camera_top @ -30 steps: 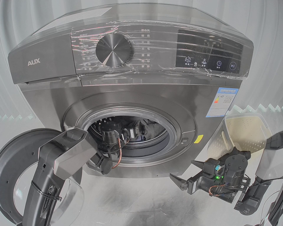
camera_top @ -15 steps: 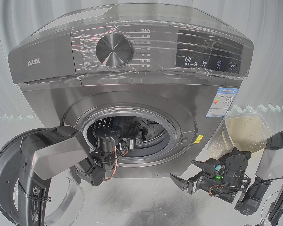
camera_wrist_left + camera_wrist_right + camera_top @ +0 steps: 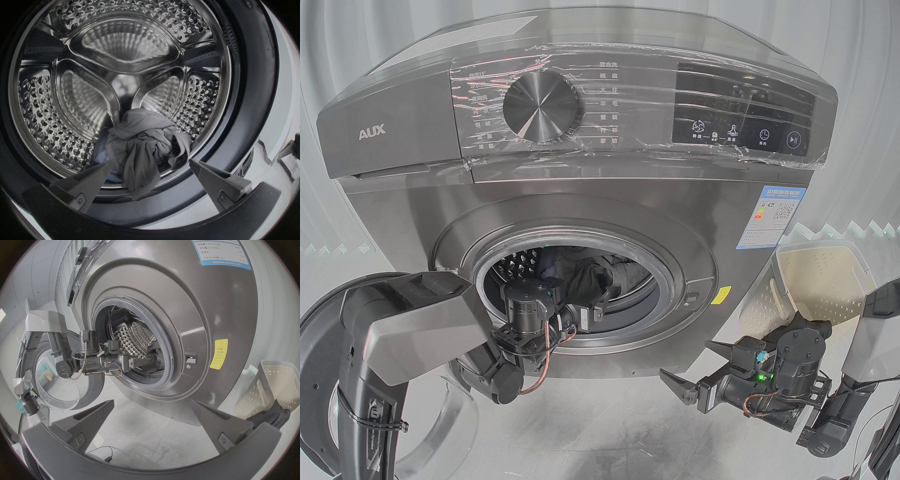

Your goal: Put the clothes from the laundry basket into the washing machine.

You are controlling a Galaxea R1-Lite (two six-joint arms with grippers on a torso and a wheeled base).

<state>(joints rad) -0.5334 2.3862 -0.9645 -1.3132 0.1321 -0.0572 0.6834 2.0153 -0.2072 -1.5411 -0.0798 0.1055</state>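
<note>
The grey clothes (image 3: 143,147) lie bunched at the front lip of the drum (image 3: 125,40), just ahead of the left gripper (image 3: 150,162), whose jaws stand wide and empty. This load looks delivered. Whether the laundry basket (image 3: 825,281), beside the wide-open right gripper (image 3: 151,402), holds more I cannot tell. A fold seems to overhang the door seal (image 3: 243,103). Behind the hand, bare floor (image 3: 612,425) leaves room.

Bright, even light. Glare streaks the plastic film (image 3: 625,100) on the washing machine (image 3: 581,187); the drum (image 3: 125,40) glints. Wrist views bulge, corners dark.
</note>
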